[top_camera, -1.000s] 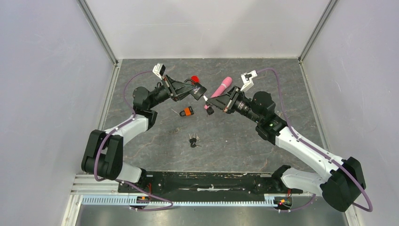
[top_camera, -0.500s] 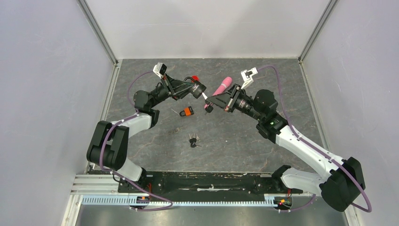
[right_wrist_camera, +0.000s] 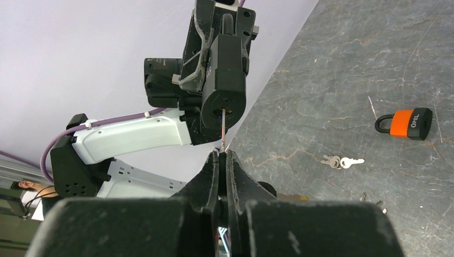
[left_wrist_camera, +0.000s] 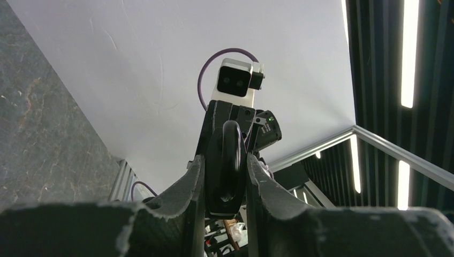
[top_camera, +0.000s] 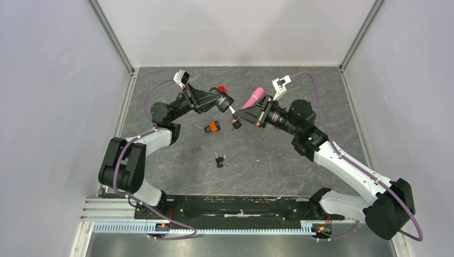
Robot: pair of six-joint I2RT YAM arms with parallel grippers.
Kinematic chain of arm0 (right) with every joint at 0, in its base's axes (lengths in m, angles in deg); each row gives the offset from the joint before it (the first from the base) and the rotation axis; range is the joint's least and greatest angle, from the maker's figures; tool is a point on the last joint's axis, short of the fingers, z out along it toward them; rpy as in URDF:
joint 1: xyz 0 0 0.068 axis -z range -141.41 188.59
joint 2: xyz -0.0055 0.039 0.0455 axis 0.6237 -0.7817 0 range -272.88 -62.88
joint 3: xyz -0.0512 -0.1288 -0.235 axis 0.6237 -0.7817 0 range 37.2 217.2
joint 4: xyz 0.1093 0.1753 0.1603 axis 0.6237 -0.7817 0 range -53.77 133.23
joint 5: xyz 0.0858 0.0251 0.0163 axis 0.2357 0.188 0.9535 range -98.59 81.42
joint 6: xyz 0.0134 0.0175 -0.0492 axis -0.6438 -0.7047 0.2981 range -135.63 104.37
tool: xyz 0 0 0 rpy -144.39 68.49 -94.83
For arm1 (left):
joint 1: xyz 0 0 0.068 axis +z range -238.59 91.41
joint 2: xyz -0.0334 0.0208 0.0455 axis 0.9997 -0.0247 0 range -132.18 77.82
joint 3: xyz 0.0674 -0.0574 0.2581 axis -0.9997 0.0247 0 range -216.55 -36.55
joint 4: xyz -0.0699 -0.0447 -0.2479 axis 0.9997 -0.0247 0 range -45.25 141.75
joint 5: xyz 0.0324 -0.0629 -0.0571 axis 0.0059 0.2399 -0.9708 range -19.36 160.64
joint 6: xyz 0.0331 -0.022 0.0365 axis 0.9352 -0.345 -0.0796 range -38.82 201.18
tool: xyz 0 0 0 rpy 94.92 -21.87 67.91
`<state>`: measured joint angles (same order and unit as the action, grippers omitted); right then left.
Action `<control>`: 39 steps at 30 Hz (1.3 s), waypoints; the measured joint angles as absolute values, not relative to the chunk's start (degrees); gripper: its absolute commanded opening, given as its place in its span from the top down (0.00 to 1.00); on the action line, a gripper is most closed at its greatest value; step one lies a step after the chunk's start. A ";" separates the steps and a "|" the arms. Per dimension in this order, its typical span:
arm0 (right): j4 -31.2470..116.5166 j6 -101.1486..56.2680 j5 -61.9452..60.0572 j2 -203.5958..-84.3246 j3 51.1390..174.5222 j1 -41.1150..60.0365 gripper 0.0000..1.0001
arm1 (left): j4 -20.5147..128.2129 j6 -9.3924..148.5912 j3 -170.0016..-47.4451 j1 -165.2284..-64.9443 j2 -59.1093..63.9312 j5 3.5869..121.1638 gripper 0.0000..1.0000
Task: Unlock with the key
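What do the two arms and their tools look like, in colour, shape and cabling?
The left arm and right arm match: white shells on the long links, black housings at the joints. A purple cable runs along each. Each wrist bears a white camera block. The left tool and right tool are black, with two tapering fingers.

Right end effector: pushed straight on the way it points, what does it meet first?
The black padlock held by the left end effector; the key tip is at its keyhole, depth unclear.
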<state>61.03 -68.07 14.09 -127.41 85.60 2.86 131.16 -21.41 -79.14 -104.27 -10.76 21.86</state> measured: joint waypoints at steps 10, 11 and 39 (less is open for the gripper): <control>59.72 -68.05 17.81 -127.37 86.01 5.33 1.00 | 130.81 -21.36 -79.95 -104.05 -10.76 19.09 0.98; 59.57 -68.01 18.35 -127.37 86.17 5.55 1.00 | 130.79 -21.36 -80.02 -104.05 -10.76 18.96 0.98; 58.61 -67.09 22.55 -127.59 86.89 6.56 1.00 | 131.21 -21.43 -80.10 -102.61 -10.63 16.53 0.98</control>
